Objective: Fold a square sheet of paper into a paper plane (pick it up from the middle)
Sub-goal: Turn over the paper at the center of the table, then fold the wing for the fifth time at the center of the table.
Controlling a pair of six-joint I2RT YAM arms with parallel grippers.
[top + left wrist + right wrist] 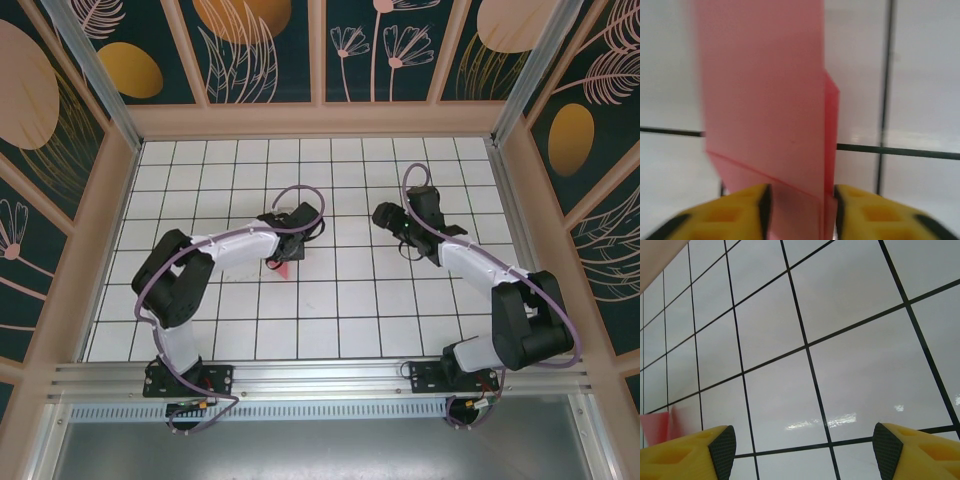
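The pink-red paper (770, 100) is folded into a narrow layered shape, with a diagonal crease low on its face and a doubled edge on the right. It stands between the yellow fingers of my left gripper (801, 192), whose jaws are parted around it without pinching it. From above, a small piece of the paper (283, 266) shows on the tiles just under the left gripper (290, 240). My right gripper (804, 440) is open over bare tiles with nothing between its fingers, and a corner of the paper (655, 427) shows at its far left. From above, the right gripper (386, 217) sits about two tiles right of the paper.
The white gridded table (330, 300) is fenced by wooden walls (320, 120) at the back and along both sides. The left arm's cable (290, 195) loops over its wrist. Both arm bases are bolted at the near edge (320, 375).
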